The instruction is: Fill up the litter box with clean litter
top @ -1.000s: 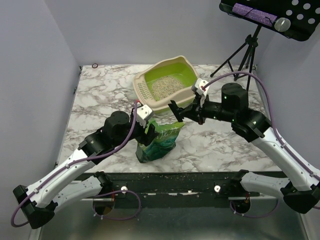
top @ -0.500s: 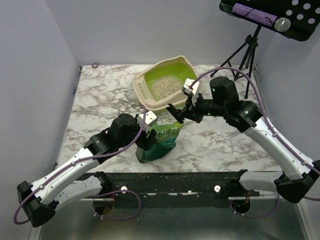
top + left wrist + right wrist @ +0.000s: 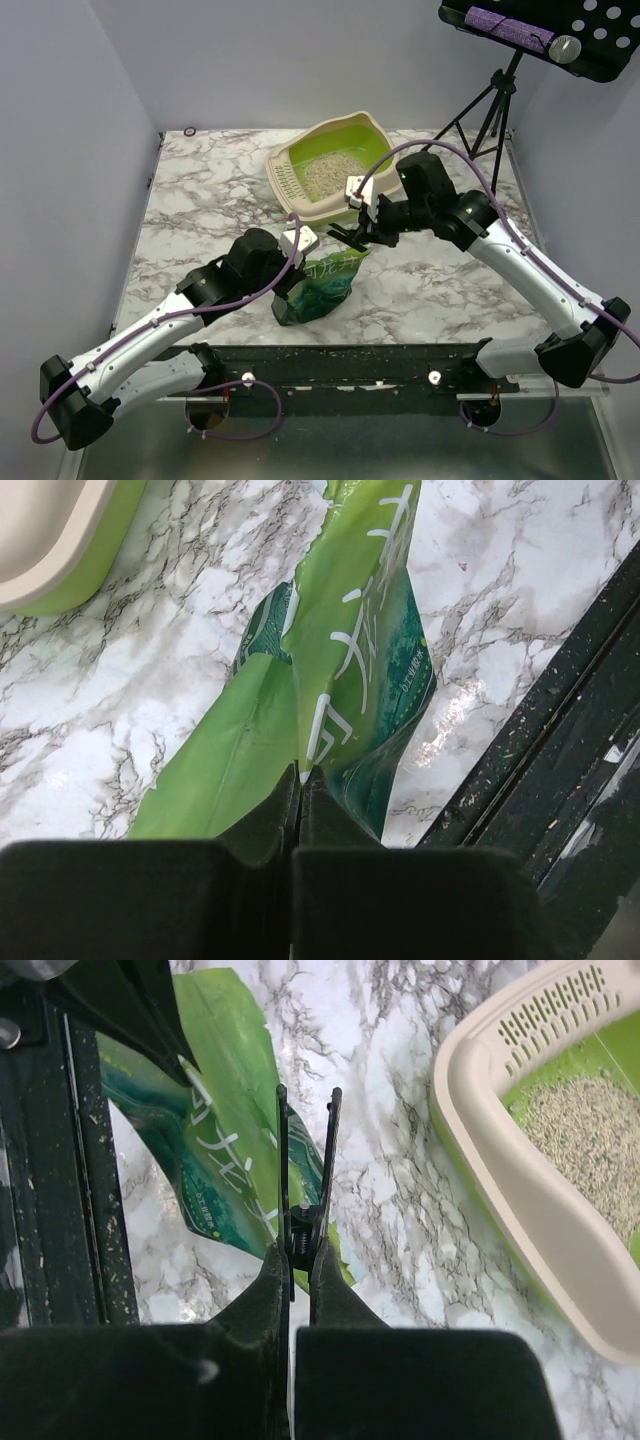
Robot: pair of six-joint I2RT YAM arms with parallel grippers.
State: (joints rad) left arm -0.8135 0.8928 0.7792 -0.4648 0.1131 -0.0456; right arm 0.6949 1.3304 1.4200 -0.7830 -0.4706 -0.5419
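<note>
Litter [image 3: 590,1150], loose and pourable, partly covers the litter box [image 3: 520,1220] ahead of the right gripper [image 3: 300,1250], which clamps a black clip [image 3: 303,1222]. The left gripper [image 3: 300,780] pinches the top edge of the soft, probably heavy bag [image 3: 350,680], a sensible hold.

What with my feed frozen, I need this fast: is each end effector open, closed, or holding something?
Left end effector: closed on the top edge of the green bag.
Right end effector: closed, holding a black clip.
</note>
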